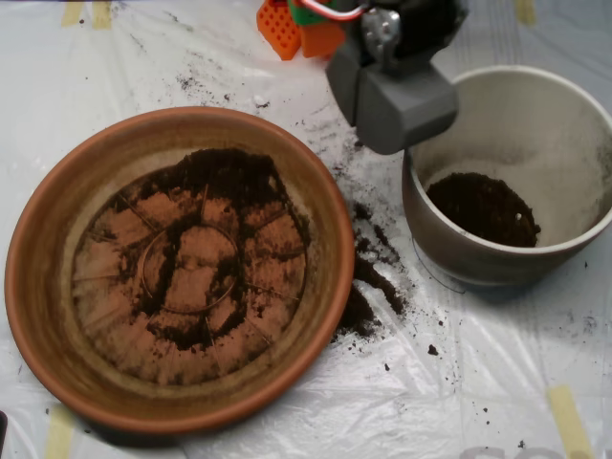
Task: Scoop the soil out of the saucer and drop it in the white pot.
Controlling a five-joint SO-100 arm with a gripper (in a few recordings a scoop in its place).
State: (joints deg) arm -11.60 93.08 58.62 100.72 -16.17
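Your soil (218, 177) lies mostly along the upper part of the saucer (57, 316), thinning into streaks and crumbs over the ridged base. A second heap sits inside the pot (478, 253), at the bottom toward its left side. More soil is spilled on the white sheet (478, 382) between saucer and pot, with one clump touching the saucer's right rim. Your scoop (397, 100) hangs over the pot's upper left rim, its grey shells looking closed together. Orange and green things show at the top edge behind it.
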